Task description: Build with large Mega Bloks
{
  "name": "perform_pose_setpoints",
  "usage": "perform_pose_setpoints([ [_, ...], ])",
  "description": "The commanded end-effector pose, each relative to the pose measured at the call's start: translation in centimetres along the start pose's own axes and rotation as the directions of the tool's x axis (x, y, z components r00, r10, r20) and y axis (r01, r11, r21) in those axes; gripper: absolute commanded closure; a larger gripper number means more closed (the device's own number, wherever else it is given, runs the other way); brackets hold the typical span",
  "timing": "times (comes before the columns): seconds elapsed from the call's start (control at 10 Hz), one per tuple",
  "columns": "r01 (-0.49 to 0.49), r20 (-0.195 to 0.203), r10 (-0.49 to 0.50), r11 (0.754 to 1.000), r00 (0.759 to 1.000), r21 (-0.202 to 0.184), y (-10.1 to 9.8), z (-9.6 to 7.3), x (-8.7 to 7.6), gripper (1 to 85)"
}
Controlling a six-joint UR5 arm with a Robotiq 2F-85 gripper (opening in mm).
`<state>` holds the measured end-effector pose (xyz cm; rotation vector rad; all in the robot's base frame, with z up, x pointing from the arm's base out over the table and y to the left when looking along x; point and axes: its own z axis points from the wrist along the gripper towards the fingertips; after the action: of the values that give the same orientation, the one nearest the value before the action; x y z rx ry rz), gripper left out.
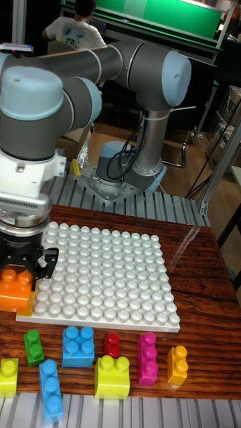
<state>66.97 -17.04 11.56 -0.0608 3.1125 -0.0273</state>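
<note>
My gripper (18, 267) hung at the white baseplate's (107, 274) 9 o'clock edge, fingers (45, 262) down around an orange block (15, 287); it looked pinched, though I couldn't tell for sure. The orange block partly hid a yellow one (28, 305) at the plate's corner. At 6 o'clock lay loose blocks: green (33, 346), blue (79, 345), red (112, 344), magenta (147, 358), orange-yellow (177, 364), yellow-green (112, 376), a second blue (51, 389).

wooden table (201, 257), white baseplate (107, 277), loose blocks (78, 346)
</note>
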Motion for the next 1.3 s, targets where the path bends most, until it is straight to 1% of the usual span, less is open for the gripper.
perform_pose_setpoints([
  [0.0, -0.042, 0.014, 0.042, 0.999, 0.999, -0.001, 1.9, -0.1, 0.7, 78.3],
  [0.4, -0.057, 0.022, 0.057, 0.998, 0.998, 0.008, 2.4, 0.1, 0.8, 82.3],
  [0.6, -0.034, 0.017, 0.034, 0.999, 0.999, 0.016, 2.2, 0.1, 0.8, 84.7],
  [0.8, 0.007, 0.014, -0.007, 1.000, 1.000, -0.005, 2.8, 0.1, 0.9, 84.7],
  [0.9, 0.017, 0.017, -0.017, 1.000, 1.000, -0.006, 2.8, 0.1, 0.8, 84.7],
  [1.1, 0.042, 0.038, -0.041, 0.999, 0.998, -0.016, 3.1, 0.1, 0.3, 84.7],
  [1.2, 0.055, 0.039, -0.055, 0.998, 0.998, -0.019, 3.2, 0.1, 0.2, 84.7],
])
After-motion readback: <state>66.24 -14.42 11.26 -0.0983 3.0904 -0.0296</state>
